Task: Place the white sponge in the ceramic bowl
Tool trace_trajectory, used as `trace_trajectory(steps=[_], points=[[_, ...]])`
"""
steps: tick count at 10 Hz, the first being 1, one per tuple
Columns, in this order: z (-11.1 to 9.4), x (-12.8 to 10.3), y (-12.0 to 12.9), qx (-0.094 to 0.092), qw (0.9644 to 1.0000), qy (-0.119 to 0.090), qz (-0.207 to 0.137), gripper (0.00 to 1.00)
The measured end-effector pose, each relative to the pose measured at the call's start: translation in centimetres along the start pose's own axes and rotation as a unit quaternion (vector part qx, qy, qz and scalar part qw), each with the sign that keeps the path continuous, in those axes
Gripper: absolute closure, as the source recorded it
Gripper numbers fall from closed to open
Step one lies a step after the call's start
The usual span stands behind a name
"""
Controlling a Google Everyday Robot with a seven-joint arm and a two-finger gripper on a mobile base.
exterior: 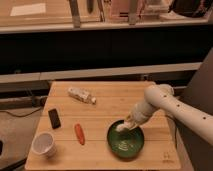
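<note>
The gripper (pixel 128 123) is positioned over the upper rim of the ceramic bowl (pixel 125 139), at the lower centre-right of the frame. The white sponge (pixel 122 127) sits at the gripper tip, just inside the bowl's upper edge. The gripper grasps the sponge. The bowl rests on the wooden tabletop (pixel 107 100).

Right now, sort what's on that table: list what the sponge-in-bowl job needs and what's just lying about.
Needed for the job:
white sponge, over the bowl's far rim at the gripper
ceramic bowl, dark green, front right of the table
gripper, above the bowl's rim

Just lying about:
plastic bottle, on its side at the back
black phone
orange carrot
white cup, front left
</note>
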Motion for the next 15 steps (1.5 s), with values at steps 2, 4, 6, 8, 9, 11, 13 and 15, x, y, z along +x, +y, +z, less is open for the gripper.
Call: trace_trajectory(steps=[2,4,6,8,9,11,13,15], points=[[0.9,-0.4,0.3,-0.005,0.9999,-0.012,0.006,1.0],[1.1,-0.7,0.5,-0.01,0.9998,-0.019,0.006,0.92],[1.2,-1.2,0.5,-0.018,0.9995,-0.025,-0.002,0.69],[1.3,-1.4,0.6,-0.025,0.9992,-0.032,-0.006,0.52],[1.4,-1.4,0.6,-0.029,0.999,-0.035,-0.007,0.4],[1.5,-1.5,0.6,-0.035,0.9985,-0.041,-0.009,0.23],[1.6,-1.5,0.6,-0.043,0.9978,-0.049,-0.009,0.2],[1.6,-1.6,0.7,-0.046,0.9974,-0.055,-0.008,0.2]])
